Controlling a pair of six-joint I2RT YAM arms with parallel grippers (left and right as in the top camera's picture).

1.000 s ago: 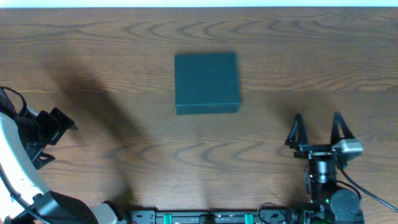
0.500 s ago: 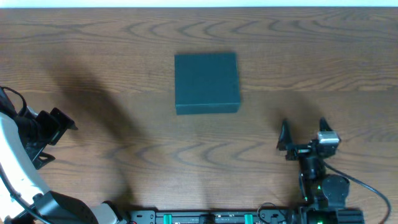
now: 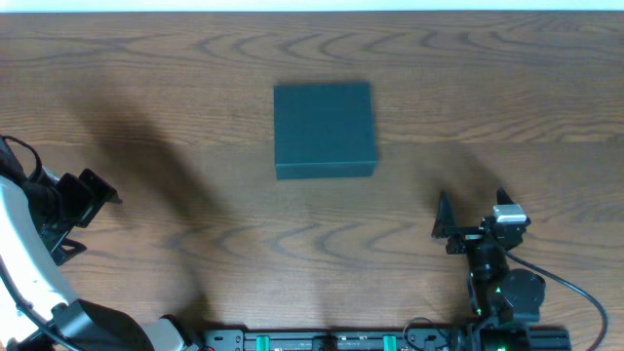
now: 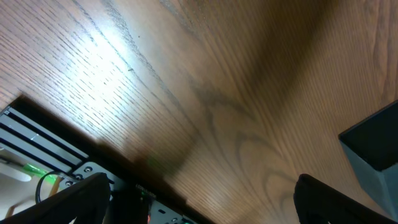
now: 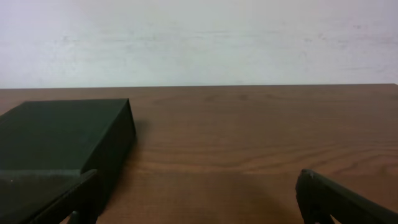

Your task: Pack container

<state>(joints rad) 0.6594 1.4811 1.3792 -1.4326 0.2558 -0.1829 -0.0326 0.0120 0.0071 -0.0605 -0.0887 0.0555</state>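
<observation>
1. The container [image 3: 324, 130], a dark teal square box with its lid shut, is seen lying flat on the wooden tabletop [image 3: 146, 78]. It sits near the middle and a little toward the far edge, and nothing is touching it.
2. The left arm [image 3: 24, 253], white with dark fittings, is seen at the left edge of the tabletop, well apart from the container.
3. The right arm [image 3: 507, 292] is placed at the near edge, to the right of the container and nearer than it.
4. A dark rail with green lights [image 3: 322, 341] is visible along the near edge between the two arms.
5. The left fingers [image 4: 74, 202] are held wide apart with nothing between them. In the left wrist view, bare wood fills the gap and a corner of the container is seen at the right edge.
6. The right fingers [image 3: 444, 210] are spread fully apart and nothing is gripped. They are pointed toward the far edge. In the right wrist view the container is shown to the left of the gap, ahead of the left-hand finger.
</observation>
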